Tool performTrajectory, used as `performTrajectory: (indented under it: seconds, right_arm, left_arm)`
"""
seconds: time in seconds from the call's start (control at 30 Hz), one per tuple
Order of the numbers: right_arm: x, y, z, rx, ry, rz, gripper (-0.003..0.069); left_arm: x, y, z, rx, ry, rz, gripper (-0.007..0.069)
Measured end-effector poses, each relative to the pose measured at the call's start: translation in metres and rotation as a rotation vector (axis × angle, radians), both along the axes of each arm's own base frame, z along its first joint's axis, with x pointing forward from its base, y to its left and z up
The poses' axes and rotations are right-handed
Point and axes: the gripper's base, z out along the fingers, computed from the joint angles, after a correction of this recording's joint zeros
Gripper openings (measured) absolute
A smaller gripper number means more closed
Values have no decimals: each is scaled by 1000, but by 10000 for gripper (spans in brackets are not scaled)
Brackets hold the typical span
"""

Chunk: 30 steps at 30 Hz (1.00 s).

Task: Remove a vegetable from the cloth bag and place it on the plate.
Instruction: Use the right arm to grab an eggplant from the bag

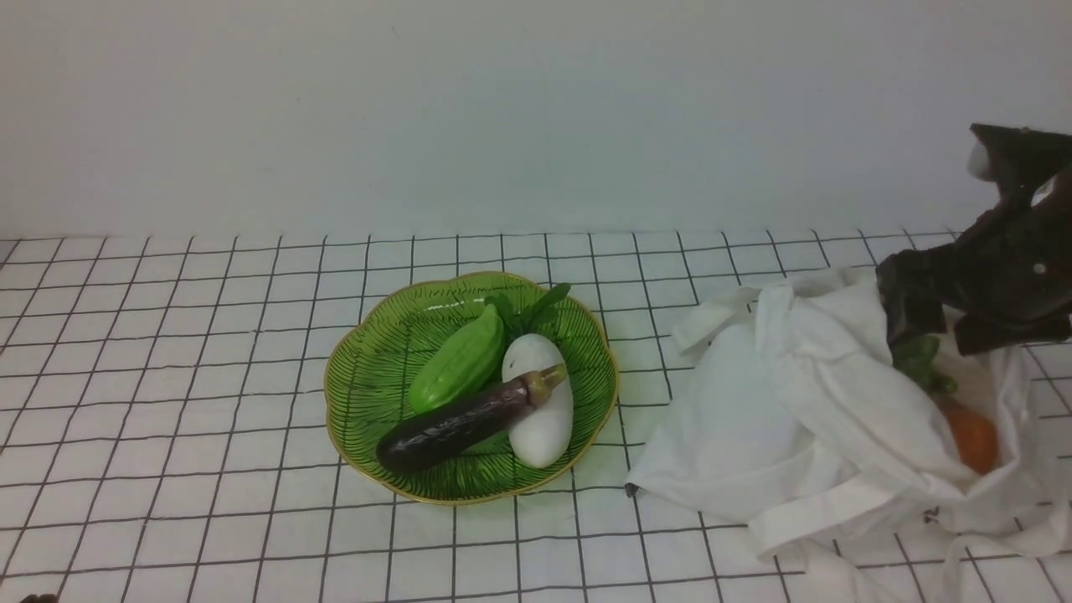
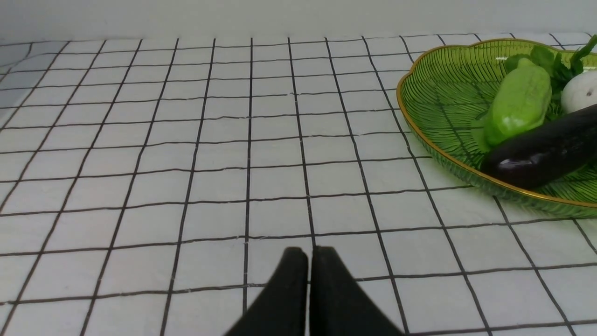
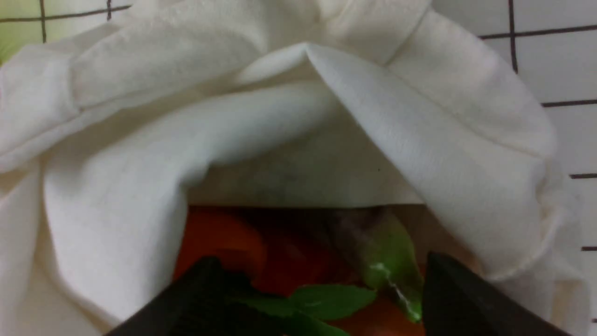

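Note:
The white cloth bag (image 1: 804, 402) lies crumpled right of the plate (image 1: 368, 368), its mouth facing right. My right gripper (image 1: 919, 328) reaches into that mouth. In the right wrist view its jaws stand wide apart, so the right gripper (image 3: 326, 291) is open and holds nothing. Between its fingers lie green leaves (image 3: 326, 301). Just beyond them the vegetable (image 3: 378, 242), a dull purple-brown stub with a green cap, shows dimly under the bag's fold (image 3: 298, 140). My left gripper (image 2: 308, 252) is shut and empty over bare tablecloth, left of the plate (image 2: 433, 107).
The plate holds a long dark eggplant (image 1: 456, 423), a green gourd (image 1: 459, 364), a white oval vegetable (image 1: 543, 419) and green leaves (image 1: 536, 306). A round orange vegetable (image 1: 971, 435) sits in the bag's mouth. The bag's straps (image 1: 804, 523) trail towards the front edge.

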Motion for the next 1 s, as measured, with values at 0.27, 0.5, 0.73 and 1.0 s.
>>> performTrajectory:
  seconds: [0.27, 0.5, 0.73, 1.0]
  right_arm:
    - [8, 4, -20, 32, 52, 19, 468]
    - [4, 5, -10, 33, 24, 48, 42]
    - [-13, -1, 56, -22, -151, 51, -13]
    - [-18, -3, 51, -61, 13, 104, 8]
  left_arm:
    - [0, 0, 0, 0, 0, 0, -8]
    - [0, 0, 0, 5, 0, -2, -8]
    - [0, 0, 0, 5, 0, -2, -8]
    - [0, 0, 0, 0, 0, 0, -8]
